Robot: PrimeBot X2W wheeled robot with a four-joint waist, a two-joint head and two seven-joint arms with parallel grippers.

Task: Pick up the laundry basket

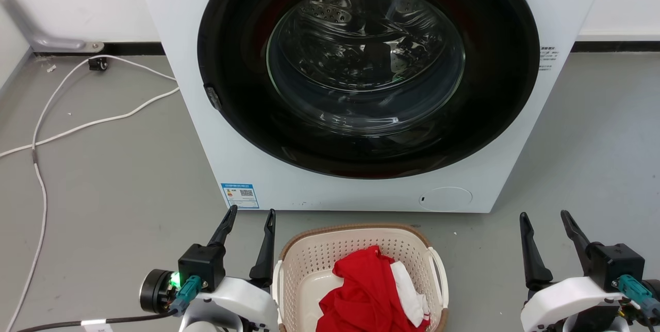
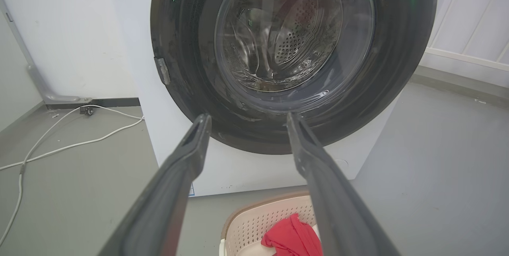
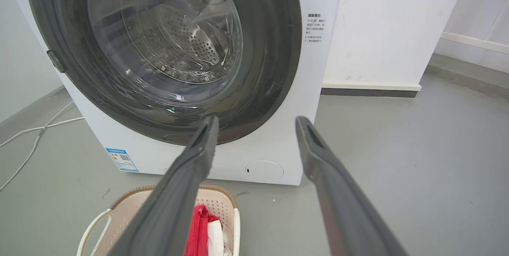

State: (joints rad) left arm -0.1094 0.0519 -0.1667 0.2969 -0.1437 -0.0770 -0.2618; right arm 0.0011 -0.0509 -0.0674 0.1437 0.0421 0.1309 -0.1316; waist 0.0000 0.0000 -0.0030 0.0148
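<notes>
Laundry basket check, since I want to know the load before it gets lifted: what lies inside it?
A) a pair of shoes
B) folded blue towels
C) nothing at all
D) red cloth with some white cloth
D: the head view shows crumpled red cloth with a white piece beside it, lying inside the laundry basket.

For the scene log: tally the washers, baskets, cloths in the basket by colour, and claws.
washer: 1
laundry basket: 1
red cloth: 1
white cloth: 1
claws: 2 (left claw, right claw, both open)
Total: 6
</notes>
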